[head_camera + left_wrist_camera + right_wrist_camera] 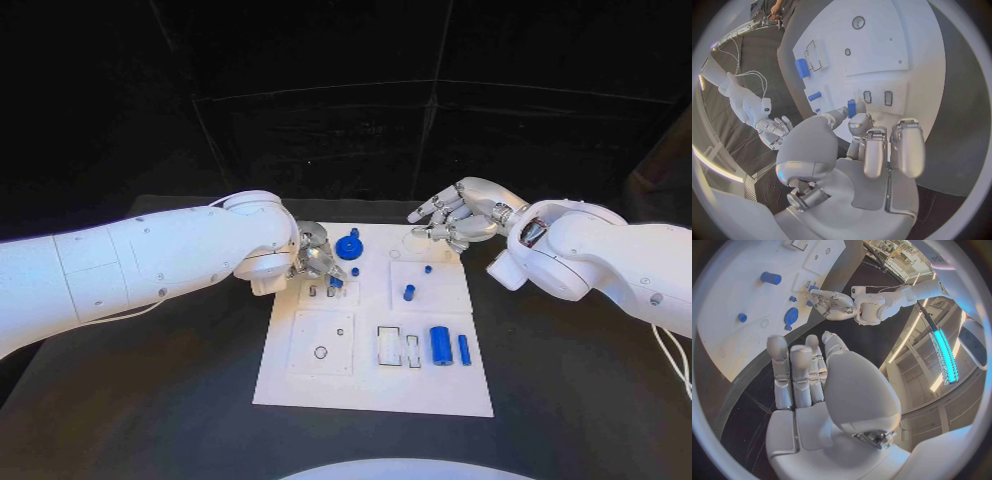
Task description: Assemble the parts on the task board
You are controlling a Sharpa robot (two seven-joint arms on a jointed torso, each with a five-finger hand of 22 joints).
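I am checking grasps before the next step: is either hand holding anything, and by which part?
The left hand pinches a small blue part by its upper end, over the task board. The right hand holds nothing.

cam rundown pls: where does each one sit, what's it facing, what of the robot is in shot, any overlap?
Head: on the robot's head, looking down at the board; both arms, left hand, right hand.
Left wrist: behind the left hand, facing the board; the fingers pinch a blue part.
Right wrist: behind the right hand, facing the board; fingers apart, holding nothing.
Shared: all three show the board; each wrist view also catches the other hand.
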